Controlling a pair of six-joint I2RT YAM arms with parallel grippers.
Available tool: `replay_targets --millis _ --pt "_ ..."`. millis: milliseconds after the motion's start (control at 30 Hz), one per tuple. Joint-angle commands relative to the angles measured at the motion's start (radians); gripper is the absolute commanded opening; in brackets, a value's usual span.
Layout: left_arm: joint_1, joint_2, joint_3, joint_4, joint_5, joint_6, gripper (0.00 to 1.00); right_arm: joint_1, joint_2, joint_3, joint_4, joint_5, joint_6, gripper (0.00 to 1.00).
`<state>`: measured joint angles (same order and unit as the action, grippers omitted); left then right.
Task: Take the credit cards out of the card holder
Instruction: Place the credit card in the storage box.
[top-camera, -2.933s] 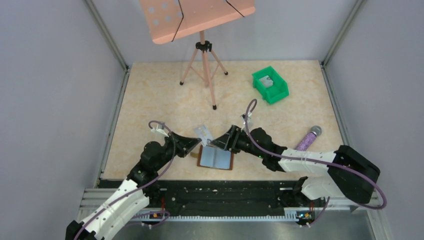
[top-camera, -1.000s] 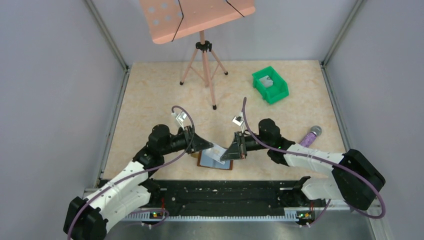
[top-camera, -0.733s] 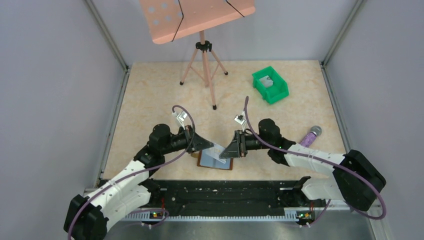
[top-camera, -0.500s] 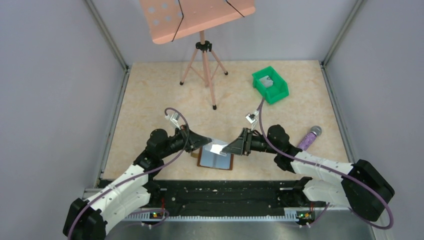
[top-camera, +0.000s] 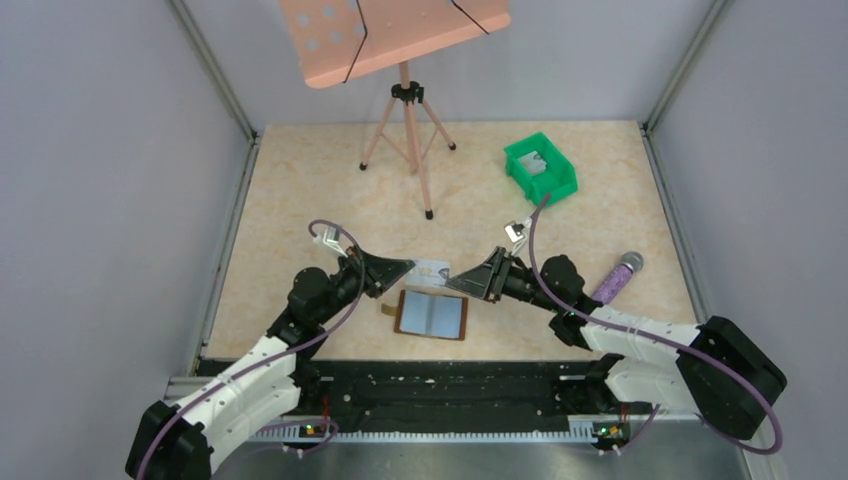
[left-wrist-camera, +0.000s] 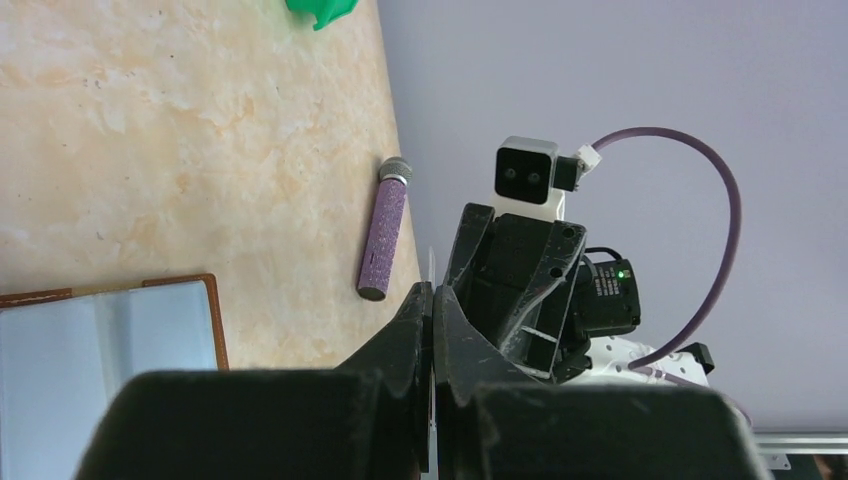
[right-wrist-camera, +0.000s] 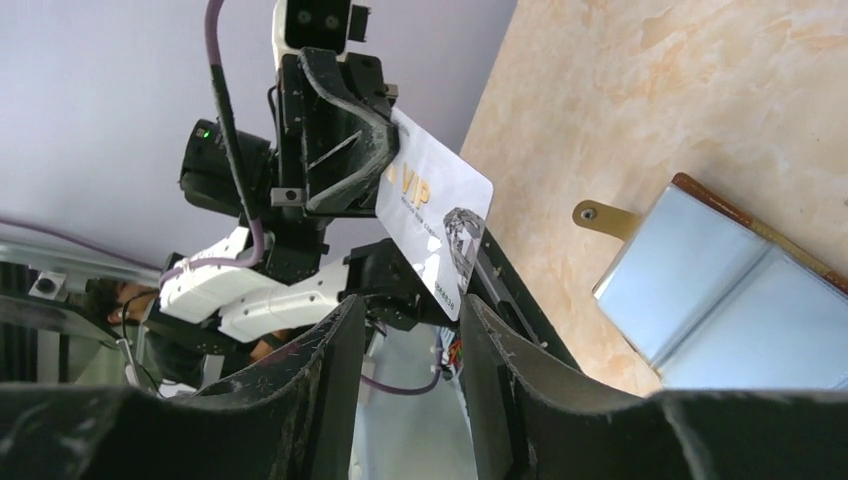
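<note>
**Holding a card above the open wallet**

Overhead camera: the left claw (top-camera: 408, 266) is clamped on one short end of a pale card (top-camera: 432, 268). The card is held off the table (top-camera: 300, 190) and points toward the right claw (top-camera: 455, 283). The right claw's tips sit just beside the card's free end, with its fingers apart. The wallet (top-camera: 432, 315) lies open and flat on the table, just nearer the arm bases than the card. Its blue-grey panels face up and its small tab is on the left. At the far right, a green bin (top-camera: 556, 186) holds a second card (top-camera: 537, 163). A purple microphone (top-camera: 615, 275) lies beside the right arm. A pink music stand (top-camera: 400, 30) stands at the far edge.

Left wrist camera: the left claw's two fingers press together on the card, which shows edge-on as a thin pale line. The right claw faces it from beyond. A corner of the wallet shows at lower left, and the microphone lies on the table past it.

Right wrist camera: the right claw's fingers stand partly open and grip nothing. The card, printed "VIP" in gold, is pinched at its far end by the left claw. Its near corner dips toward the gap between the right fingers, but whether it touches them cannot be told. The wallet lies open at the right, with its tab sticking out.
</note>
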<state>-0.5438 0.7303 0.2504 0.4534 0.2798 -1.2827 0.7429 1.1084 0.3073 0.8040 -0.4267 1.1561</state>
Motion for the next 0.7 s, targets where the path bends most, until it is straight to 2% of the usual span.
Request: replay_targets --millis 0,267,333,433,567,633,667 --pt "-0.001 -0.007 -0.021 0.102 -0.019 -0.026 0.00 -0.007 0.059 0.006 0.111 0.028 0.028 0.40" --pt "-0.002 -0.038 -0.048 0.102 -0.033 -0.036 0.00 0.011 0.138 0.004 0.221 0.028 0.065 0.30" --pt "-0.003 -0.040 -0.049 0.100 -0.028 -0.034 0.00 0.013 0.148 0.002 0.232 0.029 0.063 0.21" --pt "-0.003 -0.043 -0.054 0.091 -0.029 -0.033 0.00 0.015 0.155 -0.007 0.268 0.035 0.069 0.02" --pt "-0.003 -0.062 -0.056 0.058 -0.045 -0.021 0.00 0.014 0.154 -0.019 0.293 0.045 0.078 0.00" --pt "-0.003 -0.069 -0.041 0.013 -0.035 0.006 0.10 0.010 0.142 -0.014 0.267 0.045 0.071 0.00" --pt "-0.002 -0.069 -0.026 -0.012 -0.021 0.029 0.19 0.000 0.131 -0.007 0.242 0.039 0.061 0.00"
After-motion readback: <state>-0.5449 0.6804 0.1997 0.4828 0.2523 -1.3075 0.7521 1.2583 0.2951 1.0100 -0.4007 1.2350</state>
